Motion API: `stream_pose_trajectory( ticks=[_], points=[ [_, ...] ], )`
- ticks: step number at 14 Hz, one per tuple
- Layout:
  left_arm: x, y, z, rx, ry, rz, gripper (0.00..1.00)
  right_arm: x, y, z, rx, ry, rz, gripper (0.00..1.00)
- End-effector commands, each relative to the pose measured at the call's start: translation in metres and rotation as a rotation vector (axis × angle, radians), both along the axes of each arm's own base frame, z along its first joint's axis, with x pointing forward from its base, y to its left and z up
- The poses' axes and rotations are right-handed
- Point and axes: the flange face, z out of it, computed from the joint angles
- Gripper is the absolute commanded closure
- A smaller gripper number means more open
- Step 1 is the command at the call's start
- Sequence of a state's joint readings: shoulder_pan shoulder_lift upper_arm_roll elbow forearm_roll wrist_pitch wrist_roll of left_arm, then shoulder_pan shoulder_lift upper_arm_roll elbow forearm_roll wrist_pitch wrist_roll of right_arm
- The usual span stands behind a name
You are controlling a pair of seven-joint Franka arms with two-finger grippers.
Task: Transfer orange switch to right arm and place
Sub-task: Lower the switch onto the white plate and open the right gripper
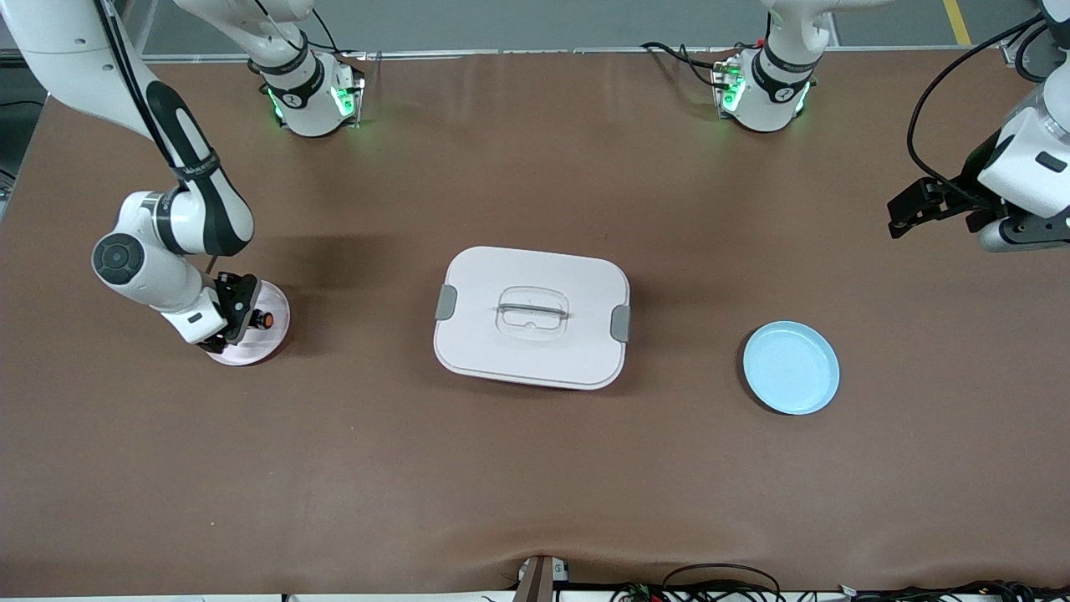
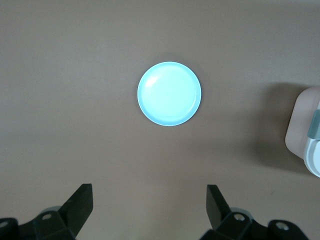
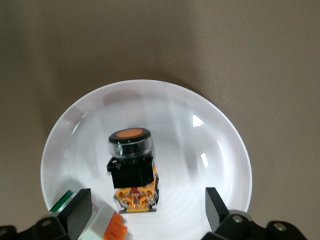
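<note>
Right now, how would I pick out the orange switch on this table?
Start at the big white lidded box mid-table, then go toward the right arm's end to the small pink-white plate under the open right gripper. The orange switch lies on that plate: black body, orange base, round orange cap. The blue plate holds nothing.

right claw (image 1: 244, 315) low at its end of the table, fingers spread — left claw (image 1: 907, 209) raised, open, waiting
</note>
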State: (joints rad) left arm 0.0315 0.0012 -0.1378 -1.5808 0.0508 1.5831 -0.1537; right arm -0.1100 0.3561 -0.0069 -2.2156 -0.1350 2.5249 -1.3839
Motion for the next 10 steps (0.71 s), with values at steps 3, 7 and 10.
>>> stream_pose_trajectory(
  ticks=[3, 7, 10],
  points=[
    [-0.011, 0.001, 0.008, -0.015, -0.010, -0.018, 0.00, -0.004, -0.002, 0.038, -0.028, 0.029, -0.252, 0.00],
    [-0.016, -0.003, 0.013, -0.020, -0.008, -0.025, 0.00, 0.003, 0.000, 0.056, -0.048, -0.050, -0.704, 0.00],
    [-0.017, -0.004, 0.012, -0.024, 0.002, -0.028, 0.00, 0.008, 0.006, 0.060, -0.049, -0.108, -1.040, 0.00]
  ],
)
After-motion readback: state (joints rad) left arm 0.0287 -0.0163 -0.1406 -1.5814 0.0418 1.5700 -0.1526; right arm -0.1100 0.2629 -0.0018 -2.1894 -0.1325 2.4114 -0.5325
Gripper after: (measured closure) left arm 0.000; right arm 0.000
